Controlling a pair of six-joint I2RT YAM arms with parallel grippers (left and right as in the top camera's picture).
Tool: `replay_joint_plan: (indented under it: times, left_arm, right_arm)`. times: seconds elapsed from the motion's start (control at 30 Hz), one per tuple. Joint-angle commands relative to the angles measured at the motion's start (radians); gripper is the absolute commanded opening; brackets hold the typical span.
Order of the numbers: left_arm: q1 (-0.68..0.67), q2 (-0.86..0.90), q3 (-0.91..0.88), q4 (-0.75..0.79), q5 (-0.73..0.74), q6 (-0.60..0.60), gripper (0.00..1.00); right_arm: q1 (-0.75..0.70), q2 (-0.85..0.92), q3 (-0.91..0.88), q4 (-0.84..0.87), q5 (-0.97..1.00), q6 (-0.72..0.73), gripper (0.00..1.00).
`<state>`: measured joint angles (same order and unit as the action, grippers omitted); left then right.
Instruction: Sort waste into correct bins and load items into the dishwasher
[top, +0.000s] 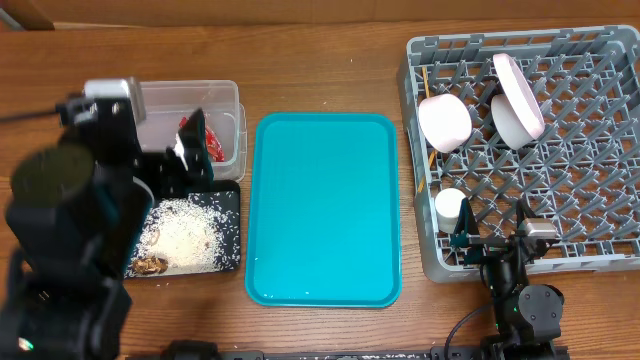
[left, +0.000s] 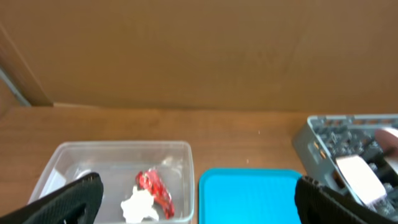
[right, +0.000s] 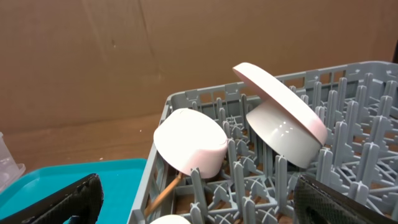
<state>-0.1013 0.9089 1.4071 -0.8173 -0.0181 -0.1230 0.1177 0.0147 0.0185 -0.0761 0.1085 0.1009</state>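
Robot lab setup, cardboard backdrop (left: 186, 50), wooden table (top: 320, 80)

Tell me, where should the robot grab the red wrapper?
Probably best to pinch the wrapper across its narrow, crinkled middle, coming straight down from above. It lies low inside the tub, so the walls block any sideways approach. The tissue sits close beside its lower end.

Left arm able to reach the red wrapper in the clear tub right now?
Likely yes. The left gripper hangs open by the clear tub, which has no lid; the red wrapper lies exposed beside the white tissue, with nothing over it.
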Motion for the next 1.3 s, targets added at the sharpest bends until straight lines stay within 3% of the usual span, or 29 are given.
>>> replay_joint_plan:
  times: [0.0, 0.27, 0.57, 0.97, 1.27]
  left_arm:
    - [0.033, -0.135, -0.225, 0.092, 0.06, 0.011, 1.0]
    - [0.082, -0.441, -0.732, 0.391, 0.098, -0.001, 1.0]
    - [0.102, -0.73, -1.083, 0.553, 0.097, -0.051, 1.0]
    - [0.102, -0.906, -1.403, 0.75, 0.097, -0.125, 1.0]
    - [0.103, -0.906, -1.402, 0.747, 0.086, -0.127, 1.0]
  right_arm:
    - [-0.007, -0.01, -0.01, 0.003, 0.002, 0.003, 1.0]
    - [-0.007, -0.01, -0.01, 0.003, 0.002, 0.003, 1.0]
    - [-0.007, -0.01, -0.01, 0.003, 0.002, 0.003, 1.0]
    - [-0.007, -0.01, -0.01, 0.003, 0.002, 0.003, 1.0]
    - [-0.007, -0.01, -0.01, 0.003, 0.002, 0.003, 1.0]
